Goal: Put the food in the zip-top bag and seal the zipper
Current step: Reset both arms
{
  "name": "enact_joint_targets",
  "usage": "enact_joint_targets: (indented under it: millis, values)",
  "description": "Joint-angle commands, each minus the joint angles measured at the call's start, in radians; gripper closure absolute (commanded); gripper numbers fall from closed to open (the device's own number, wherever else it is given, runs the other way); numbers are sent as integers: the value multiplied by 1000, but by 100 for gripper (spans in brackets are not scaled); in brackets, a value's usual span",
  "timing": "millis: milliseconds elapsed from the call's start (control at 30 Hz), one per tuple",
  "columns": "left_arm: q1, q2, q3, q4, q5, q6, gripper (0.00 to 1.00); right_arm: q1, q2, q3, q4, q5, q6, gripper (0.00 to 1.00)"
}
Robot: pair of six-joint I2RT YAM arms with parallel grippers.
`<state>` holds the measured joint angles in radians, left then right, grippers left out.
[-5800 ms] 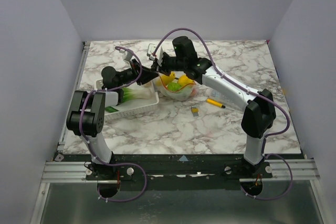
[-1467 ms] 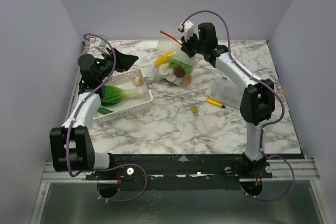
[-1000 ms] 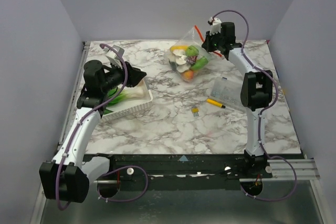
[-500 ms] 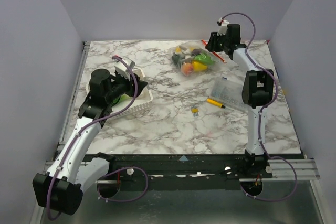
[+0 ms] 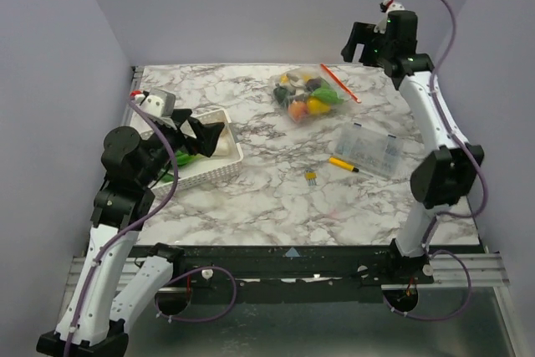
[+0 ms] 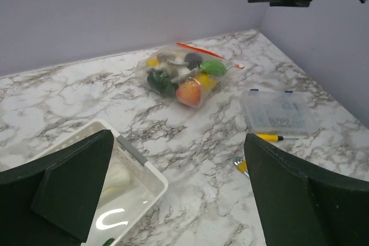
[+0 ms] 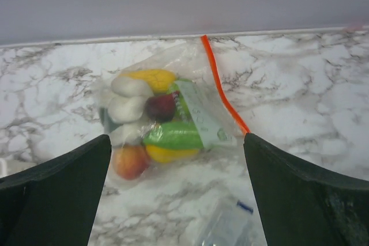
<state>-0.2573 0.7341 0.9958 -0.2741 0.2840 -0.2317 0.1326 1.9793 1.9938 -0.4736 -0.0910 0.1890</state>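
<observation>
Clear plastic is what holds nearly all the work: the bag (image 7: 199, 116) lies flat on the marble surface (image 5: 276, 198), below and in front of the right end effector (image 7: 177, 136). That end effector hangs high over the far side of the surface with its fingers spread wide and nothing between them. Inside the bag the food (image 7: 131, 161) is packed in a heap of yellow, white, dark red, green and orange pieces.

The orange zipper (image 7: 222, 93) runs as one thin straight line along the edge of the bag, on the right-hand side seen from this end effector. It looks pressed shut, but I cannot tell if it is sealed along its whole length.

The left end effector (image 6: 177, 135) is also spread and pinches nothing. The bag is well apart from it, far ahead. Just below it stands a white basket (image 6: 141, 162), and a pale vegetable (image 6: 118, 174) lies in it.

My judgement is that the task is mostly done, and what may be left is only for the arms to draw back.
</observation>
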Motion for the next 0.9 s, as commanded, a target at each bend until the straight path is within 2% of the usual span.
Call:
enact_joint_targets:
  millis: [0,67,133,300,400,533,733,867]
  values:
    - [1,-55,51,-91,-19,-84,1,37,-319,-207,-80,127,106,0]
    - [1,-69,63,-111,3,-95,1,41,-434,-278,-116,158,142,0]
    - [1,-83,77,-140,-33,-136,1,40,-545,-344,-133,161,174,0]
    - [1,-111,140,-219,-128,-124,1,41,-851,-564,-72,202,191,0]
    - [2,-153,150,-217,-199,-113,1,41,-1013,-686,0,241,173,0]
    - [2,-238,127,-177,-319,-112,1,41,-1166,-747,12,284,213,0]
    - [3,-305,92,-78,-403,-82,1,41,-1278,-793,26,349,272,0]
    - [3,-296,125,-76,-403,-62,1,41,-1205,-710,-92,471,323,0]
